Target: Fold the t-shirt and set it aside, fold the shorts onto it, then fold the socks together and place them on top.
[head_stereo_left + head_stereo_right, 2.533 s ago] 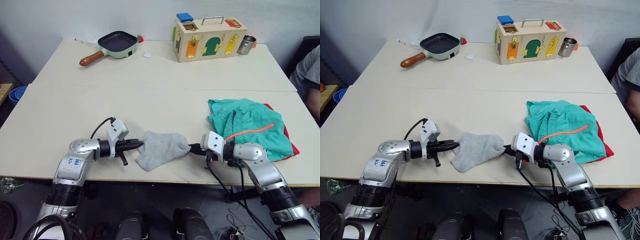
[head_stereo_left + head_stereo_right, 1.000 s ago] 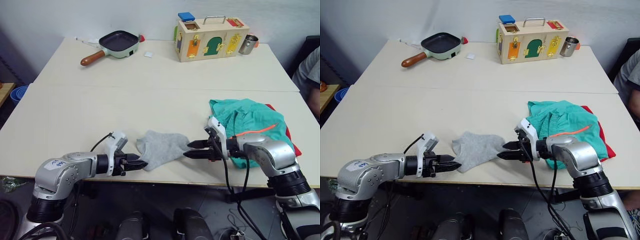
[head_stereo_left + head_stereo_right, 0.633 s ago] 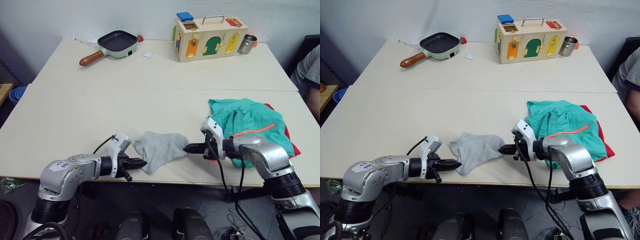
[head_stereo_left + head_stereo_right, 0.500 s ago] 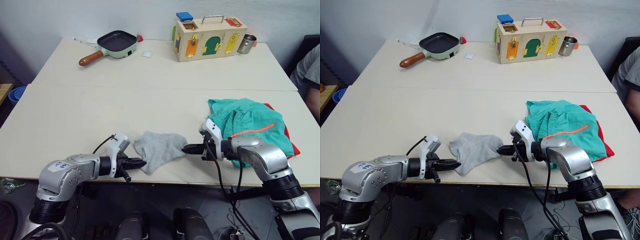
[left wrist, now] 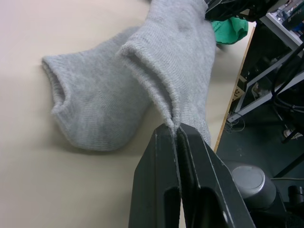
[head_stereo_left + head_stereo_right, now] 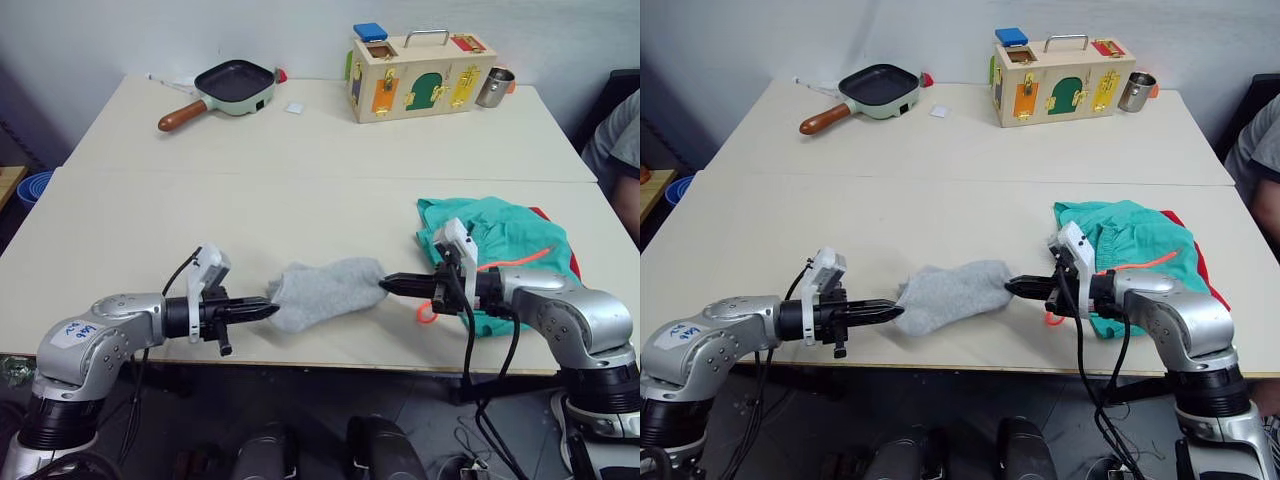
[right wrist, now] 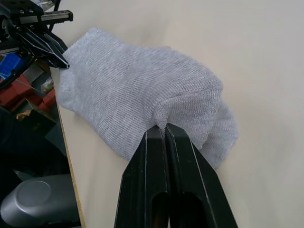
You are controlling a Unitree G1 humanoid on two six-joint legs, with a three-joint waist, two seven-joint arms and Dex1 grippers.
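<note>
Two grey socks (image 6: 325, 292) are held up a little over the tabletop near its front edge, one on the other, stretched between the two end effectors. Left end effector (image 6: 268, 309) is clamped on the cuff end, fingers pressed together with a fold of ribbed knit between them, as the left wrist view shows; right end effector (image 6: 386, 284) is clamped on the toe end, pinching a tuck of cloth. Socks look light, soft and limp, with no stiffness to hold a shape: they will sag and drape wherever unsupported, and the stretchy knit gives before it slides. Judged best holds are the ones in use, cuff edge and toe, where the cloth bunches thick enough to pinch; a grip on one layer alone would likely peel the pair apart. Left wrist view suggests the pinch has the upper sock's cuff, while the lower sock's open cuff lies free beside it. Whether the right pinch takes both layers cannot be told. Teal shorts (image 6: 500, 240) sit well to the right, heaped over the red t-shirt (image 6: 578, 270), of which just a rim shows, so its fold cannot be judged. Orange drawstring (image 6: 425, 312) loops out near the right wrist.
</note>
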